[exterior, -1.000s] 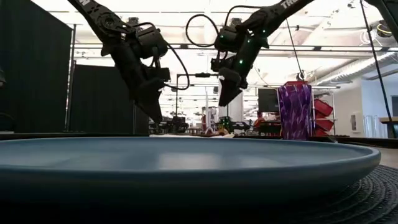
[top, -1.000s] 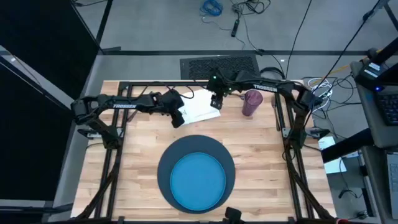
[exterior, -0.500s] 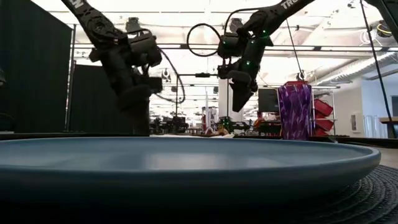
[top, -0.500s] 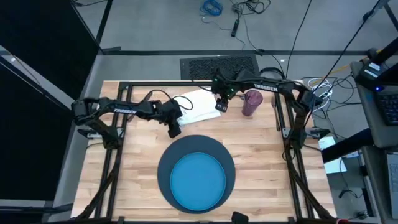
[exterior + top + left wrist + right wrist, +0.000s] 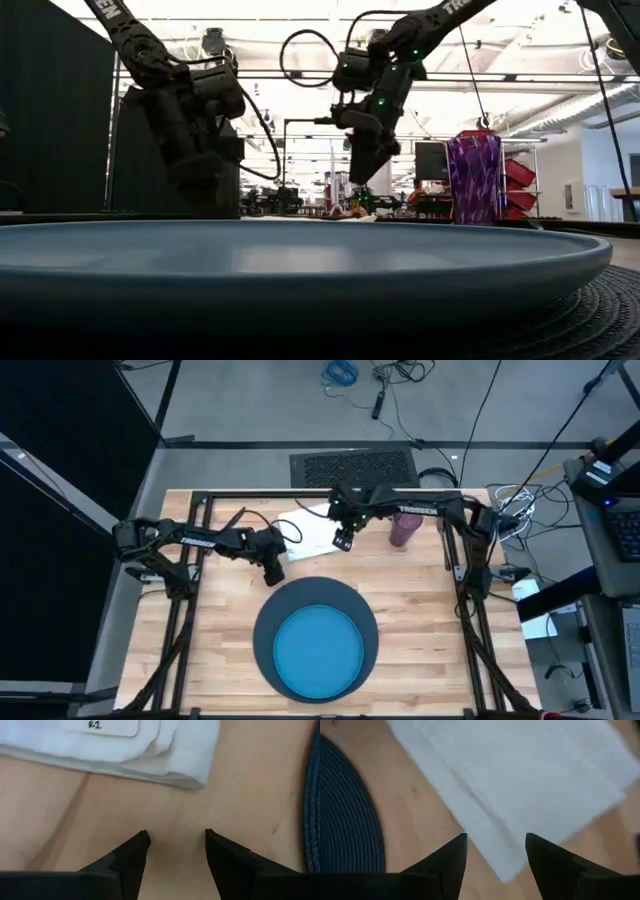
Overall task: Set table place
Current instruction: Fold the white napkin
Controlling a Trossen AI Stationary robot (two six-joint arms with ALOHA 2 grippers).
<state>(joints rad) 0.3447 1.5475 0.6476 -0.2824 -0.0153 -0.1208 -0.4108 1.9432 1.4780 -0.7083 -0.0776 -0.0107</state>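
Note:
A bright blue plate (image 5: 318,650) sits on a dark navy round mat (image 5: 268,622) near the table's front edge. A white napkin (image 5: 312,530) lies flat on the wood at the far middle. To its right stands a purple cup (image 5: 403,527). My left gripper (image 5: 175,840) is open, low over bare wood between the napkin (image 5: 125,750) and the mat (image 5: 314,795). My right gripper (image 5: 495,842) is open, hovering over the napkin's near edge (image 5: 485,845), fingers pointing down.
Bare wood (image 5: 200,630) lies to the left and right of the mat. A black metal frame (image 5: 452,560) edges the table. In the low view the plate's rim (image 5: 300,260) fills the foreground and hides the left fingertips.
My left gripper has drawn back from the napkin toward the table's near edge and has gone down close to the wood. My right gripper has shifted a little toward the near edge over the napkin's near side.

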